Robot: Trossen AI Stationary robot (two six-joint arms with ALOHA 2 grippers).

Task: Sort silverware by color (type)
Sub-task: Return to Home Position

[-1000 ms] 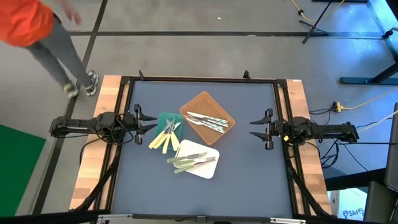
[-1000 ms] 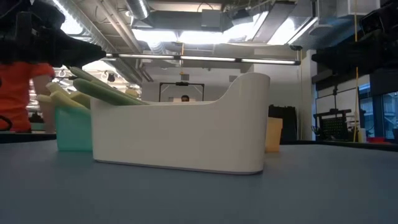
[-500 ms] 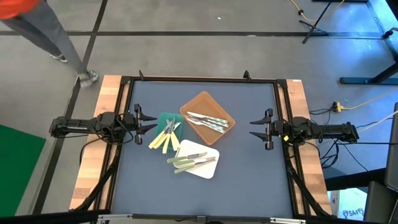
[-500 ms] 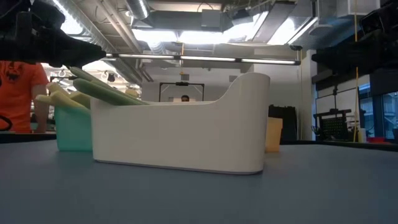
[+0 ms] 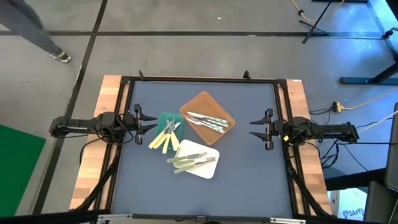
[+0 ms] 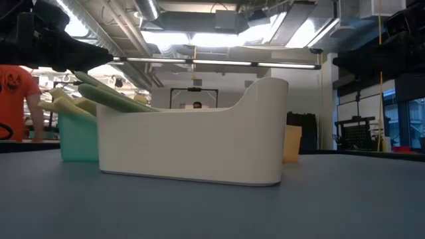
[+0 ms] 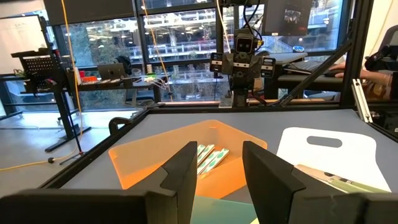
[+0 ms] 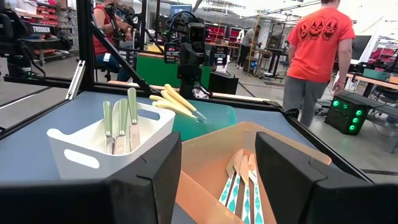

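Nearest the front edge of the worktop [image 5: 249,186]: white tray [image 5: 210,170], smooth moulded plastic with tall rounded walls and a slot handle, carrying the pale green-handled silverware [image 5: 186,162] leaning, handles propped over the rim. Just behind it, toward the left edge: green tray [image 5: 163,117], deep, with the pale yellow-handled silverware [image 5: 161,140] fanned across it, handles poking over the rim toward the white tray; probably dropped in rather than laid neatly. Level with that, at the left edge: left gripper [image 5: 151,124], just beside the green tray, fingers parted a little, nothing between them. Facing it from the right edge: right gripper [image 5: 255,130], well apart from every tray, fingers spread wider, likewise bare. Parked so, probably, to keep both arms out of the middle. Farther in, toward the back edge: brown tray [image 5: 205,97], square with rounded corners, set cornerwise, holding the silvery-blue patterned silverware [image 5: 209,122], slim and parallel. Every piece in sight inside 1 of the 3 trays, grouped by handle colour, so sorting judged done. Beyond the worktop: a person [image 8: 320,56] in an orange shirt, standing on the floor.
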